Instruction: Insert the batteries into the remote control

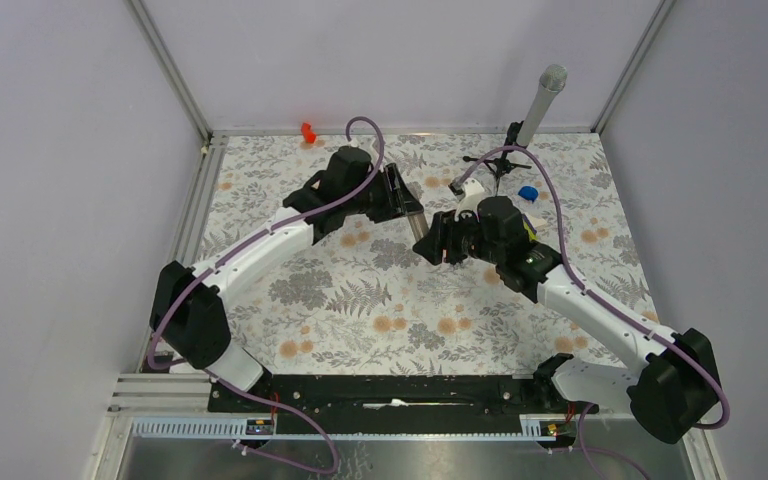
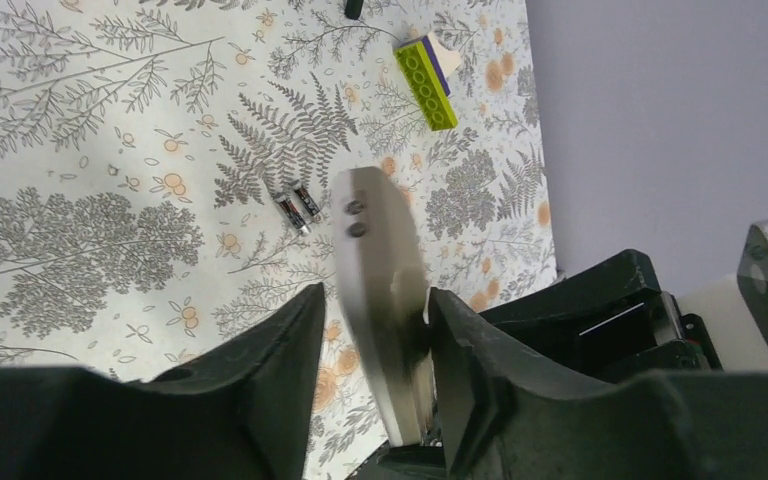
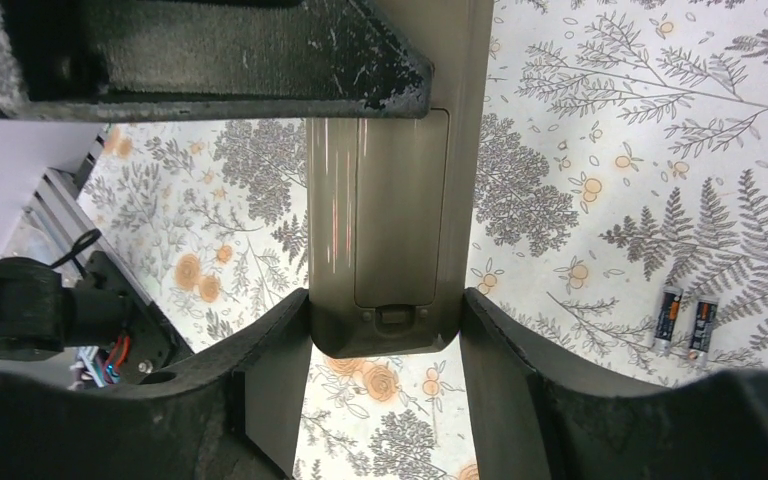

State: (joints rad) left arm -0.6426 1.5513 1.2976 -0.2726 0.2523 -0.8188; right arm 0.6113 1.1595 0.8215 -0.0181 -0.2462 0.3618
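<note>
— Since the right end effector (image 3: 385, 302) sits nearest the arm bases, start there: what has it got?

— Its two dark fingers are clamped on the near end of the small pale rectangular plastic remote control (image 3: 332, 220), which hangs in the air above the floral tabletop (image 3: 600, 120).

— Why lifted rather than lying flat?

— My guess is access. The back face is turned toward the right wrist camera, so the rectangular battery cover (image 3: 400, 200) and its small latch (image 3: 393, 314) are in plain view. The cover is on, so nothing is loaded yet.

— And the other arm?

— The left end effector (image 2: 375, 300) is closing on the far end of the same handset, to grip across its thin edges. Two holds will keep it from twisting, I'd judge, when one of them lets go to work the latch.

— Where are the cells?

— The two slim dark cylindrical batteries (image 3: 685, 320) lie side by side, touching or nearly so, on the tabletop, off to one side of the handset and well below it. Neither arm is near them.

— Anything beyond?

— A yellow-green studded plastic bar (image 2: 426, 82) with a white end, farther off, not part of this job
</note>
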